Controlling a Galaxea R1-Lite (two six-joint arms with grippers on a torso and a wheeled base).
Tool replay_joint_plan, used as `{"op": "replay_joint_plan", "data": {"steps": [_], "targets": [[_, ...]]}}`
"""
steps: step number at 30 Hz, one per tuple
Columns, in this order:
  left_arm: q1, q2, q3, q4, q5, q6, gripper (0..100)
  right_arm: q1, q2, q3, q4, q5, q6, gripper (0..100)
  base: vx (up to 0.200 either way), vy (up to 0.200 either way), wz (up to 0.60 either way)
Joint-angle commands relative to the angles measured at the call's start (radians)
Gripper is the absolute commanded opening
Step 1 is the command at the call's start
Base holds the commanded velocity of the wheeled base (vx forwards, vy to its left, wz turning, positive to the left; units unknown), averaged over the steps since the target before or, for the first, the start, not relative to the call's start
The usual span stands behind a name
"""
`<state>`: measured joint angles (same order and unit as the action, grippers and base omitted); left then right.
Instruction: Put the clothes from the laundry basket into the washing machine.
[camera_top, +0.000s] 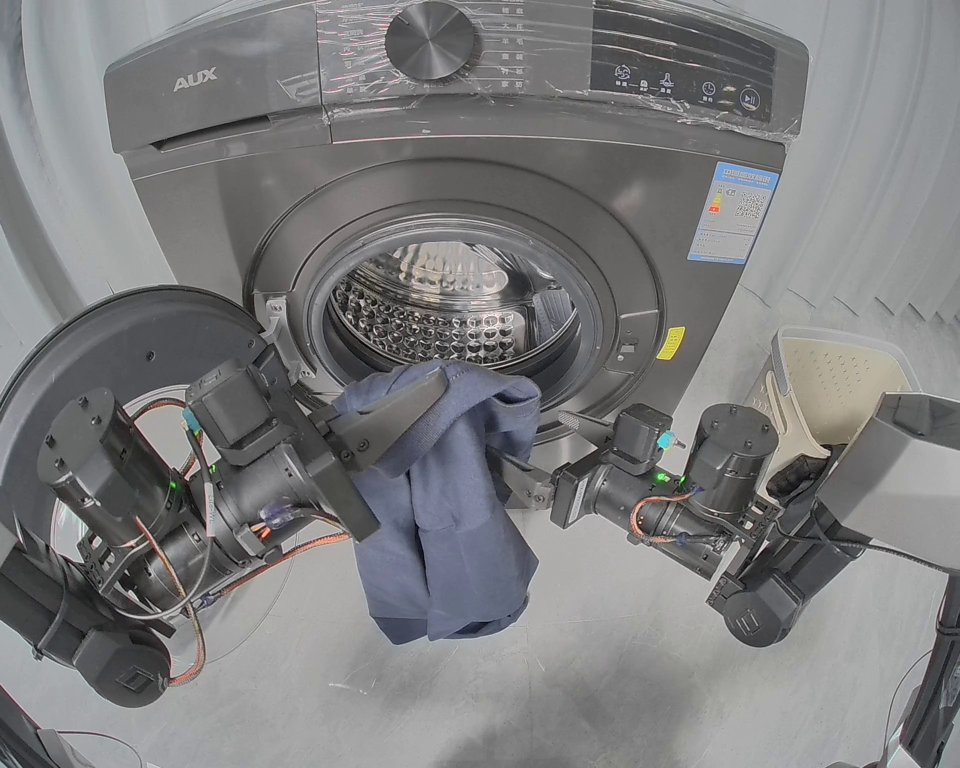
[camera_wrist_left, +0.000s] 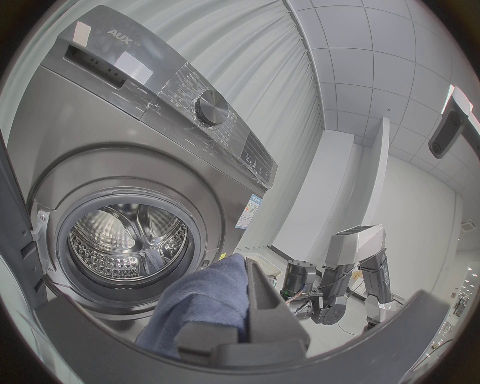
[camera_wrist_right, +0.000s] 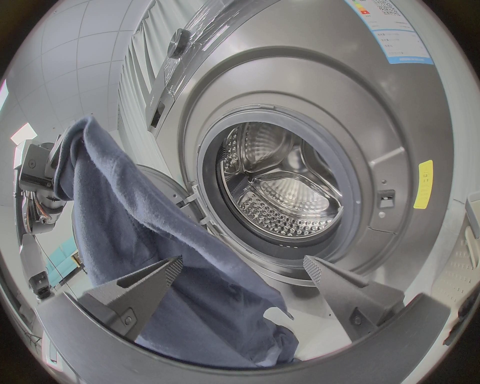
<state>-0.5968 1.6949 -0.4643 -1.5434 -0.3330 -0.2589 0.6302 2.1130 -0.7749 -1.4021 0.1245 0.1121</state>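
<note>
- Your left claw is clenched on the blue garment, pinching a bunched fold near its top. That high grip looks meant to keep the bulk of the cloth off the floor.
- The garment hangs at 6 o'clock of the drum opening. Its top bunch is level with the lower lip of the port and the rest drapes straight down outside the machine, so none of it is inside.
- Your right claw is released, jaws spread, at the garment's edge at 3 o'clock of the cloth. It seems placed to catch or push the hanging part. Part of the cloth already lies between the jaws.
- The washing machine has its door swung wide to 9 o'clock of the opening, behind your left arm, which leaves the port unobstructed.
- The laundry basket sits on the floor at 4 o'clock of the machine, behind your right arm.
- The garment is dark blue, a soft, thick knit like a sweatshirt. It is folded over on itself in long vertical creases, with a limp, uneven lower hem. Expect it to sag and trail when you move it.
</note>
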Motion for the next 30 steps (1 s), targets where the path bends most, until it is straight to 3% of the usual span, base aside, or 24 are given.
{"op": "replay_joint_plan", "data": {"steps": [1,12,13,20,30], "targets": [[0.0,0.0,0.001,0.0,0.0,0.0,0,0.017,0.047,-0.04,-0.003,0.018,0.0,100,0.0,0.0,0.0],[0.0,0.002,0.001,-0.001,0.0,0.0,0,0.059,0.101,-0.107,-0.023,0.037,-0.005,100,0.0,0.0,0.0],[0.0,0.002,0.001,-0.001,0.0,0.0,0,0.059,0.101,-0.107,-0.029,0.037,-0.003,0,0.0,0.0,0.0],[0.0,0.011,0.003,-0.001,0.0,0.001,0,0.06,0.07,-0.078,-0.041,0.037,0.0,0,0.0,0.0,0.0],[0.0,0.019,0.001,-0.001,0.002,-0.002,0,0.083,-0.087,0.086,-0.041,0.0,0.006,0,0.0,0.0,0.0]]}}
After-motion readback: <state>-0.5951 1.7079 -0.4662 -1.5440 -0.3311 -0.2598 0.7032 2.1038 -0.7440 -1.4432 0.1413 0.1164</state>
